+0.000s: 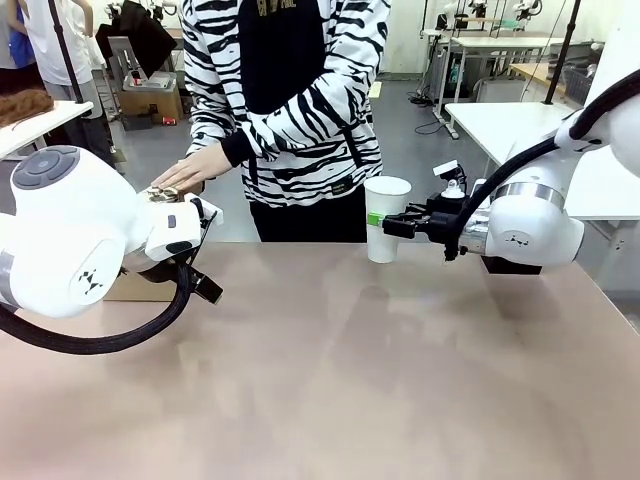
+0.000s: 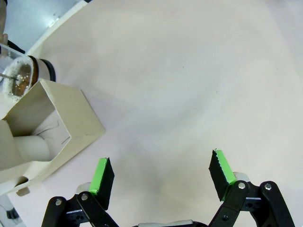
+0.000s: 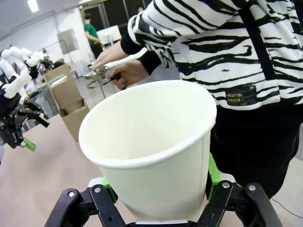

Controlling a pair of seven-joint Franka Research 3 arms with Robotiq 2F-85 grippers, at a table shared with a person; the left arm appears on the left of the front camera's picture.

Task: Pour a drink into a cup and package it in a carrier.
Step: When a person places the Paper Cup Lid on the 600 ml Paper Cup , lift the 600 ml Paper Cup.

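Cup [image 3: 150, 137], plain white, in right gripper [image 3: 161, 182].

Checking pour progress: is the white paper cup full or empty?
Not full. The white paper cup, upright in the right gripper, shows clean white inner wall; its bottom is hidden.

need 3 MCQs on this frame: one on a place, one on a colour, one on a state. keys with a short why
1. Where is the white paper cup?
A) in the right gripper
B) upside down on the floor
C) stacked on a shelf

2. What colour are the gripper pads?
A) red
B) green
C) blue

3. How is the left gripper?
A) shut tight
B) clamped on a spoon
C) open, holding nothing

Key:
1 A, its fingers clasp the cup's sides.
2 B, green strips line the black fingers.
3 C, its fingers stand wide apart over bare table.
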